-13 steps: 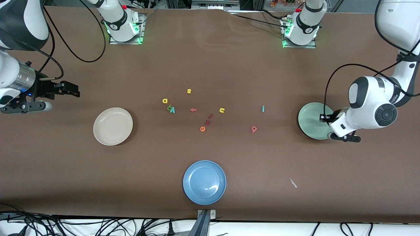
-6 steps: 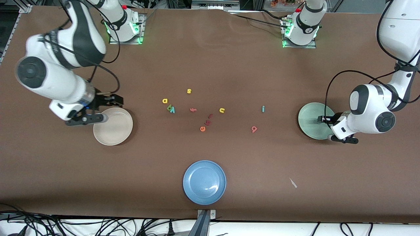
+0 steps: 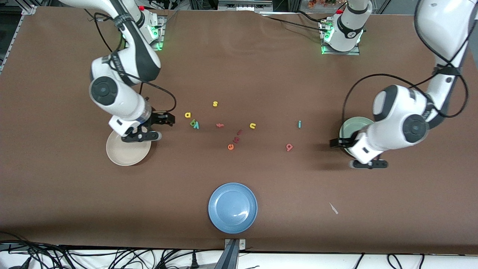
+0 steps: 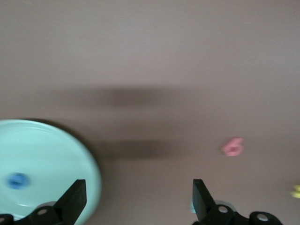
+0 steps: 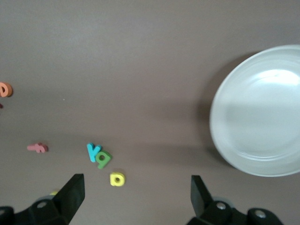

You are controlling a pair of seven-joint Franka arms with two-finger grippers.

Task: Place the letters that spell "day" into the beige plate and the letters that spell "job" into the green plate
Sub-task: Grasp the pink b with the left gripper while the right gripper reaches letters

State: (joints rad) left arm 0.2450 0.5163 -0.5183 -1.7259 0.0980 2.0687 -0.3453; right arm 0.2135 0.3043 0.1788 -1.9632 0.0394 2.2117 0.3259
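Note:
The yellow "a" (image 3: 187, 115) (image 5: 116, 179), green "d" (image 3: 193, 122) (image 5: 103, 159) and teal "y" (image 3: 196, 126) (image 5: 93, 151) lie close together mid-table. My right gripper (image 3: 165, 119) (image 5: 136, 192) hangs open and empty between them and the empty beige plate (image 3: 127, 154) (image 5: 258, 122). The green plate (image 3: 354, 129) (image 4: 47, 159), half hidden by my left arm, holds the blue "o" (image 4: 17, 180). My left gripper (image 3: 337, 144) (image 4: 138, 197) is open and empty beside that plate's rim. The salmon "b" (image 3: 289, 147) (image 4: 232, 146) and teal "j" (image 3: 299, 124) lie on the table.
A yellow "s" (image 3: 215, 104), reddish "f" (image 3: 220, 125), yellow "u" (image 3: 253, 126), orange "e" (image 3: 230, 147) and small red pieces (image 3: 237, 137) lie mid-table. A blue plate (image 3: 232, 207) sits near the front edge, and a white scrap (image 3: 333, 208) lies toward the left arm's end.
The right arm swung in from the table's end, across the beige plate, toward the letters. The left gripper opened and moved off the green plate toward the "b".

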